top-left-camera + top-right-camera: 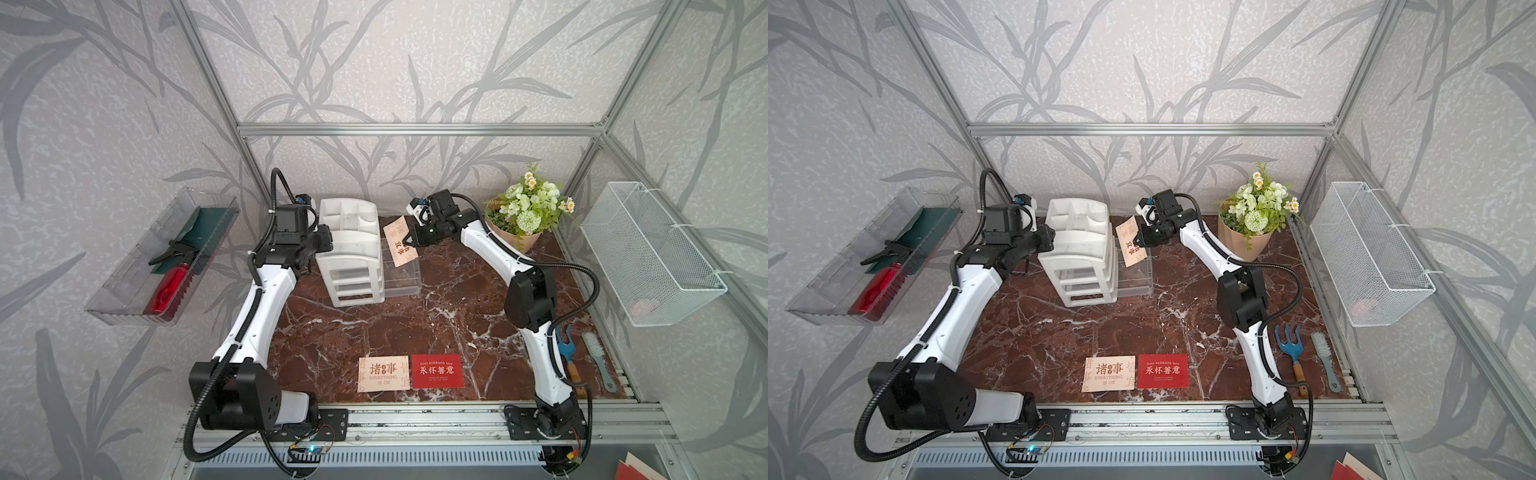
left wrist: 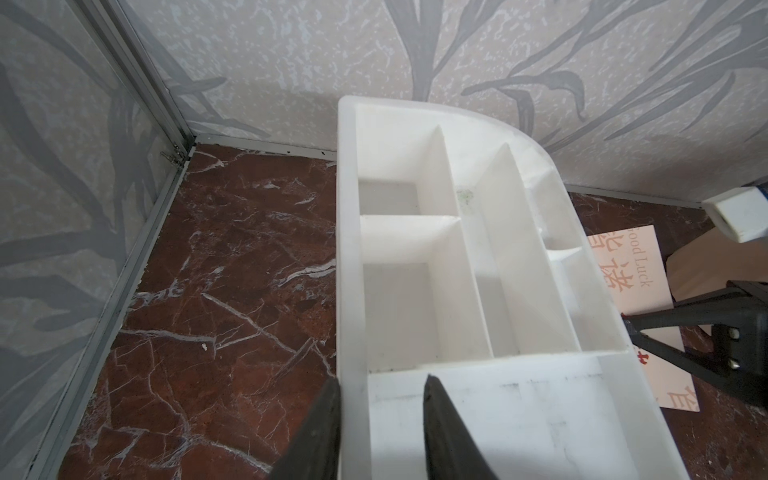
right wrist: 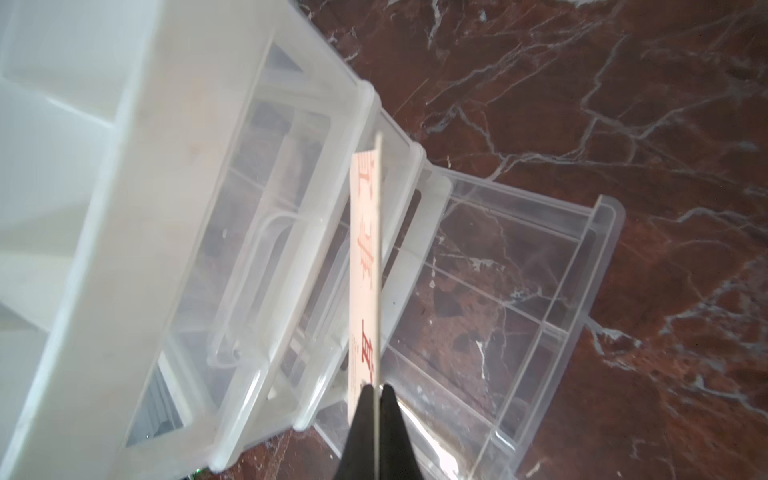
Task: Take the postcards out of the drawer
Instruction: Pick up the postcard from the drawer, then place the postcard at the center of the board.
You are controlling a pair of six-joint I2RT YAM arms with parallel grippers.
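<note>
A white drawer unit [image 1: 351, 249] stands at the back of the marble table, its clear drawer [image 1: 402, 277] pulled out to the right. My right gripper [image 3: 377, 388] is shut on the edge of a pale peach postcard [image 3: 363, 249] with red print, held on edge above the open drawer [image 3: 519, 311]. In both top views the held postcard [image 1: 400, 241] [image 1: 1130, 245] hangs tilted. Two more postcards lie flat near the front edge, one peach [image 1: 383, 373] and one red [image 1: 437, 370]. My left gripper [image 2: 380, 380] is open, its fingers straddling the unit's left top wall [image 2: 347, 249].
A potted flower arrangement [image 1: 525, 212] stands at the back right. A blue garden fork [image 1: 565, 345] and a brush [image 1: 598, 357] lie by the right arm. A wire basket [image 1: 652, 253] hangs on the right wall, and a clear tray [image 1: 124, 299] with a red spray bottle [image 1: 166, 286] on the left.
</note>
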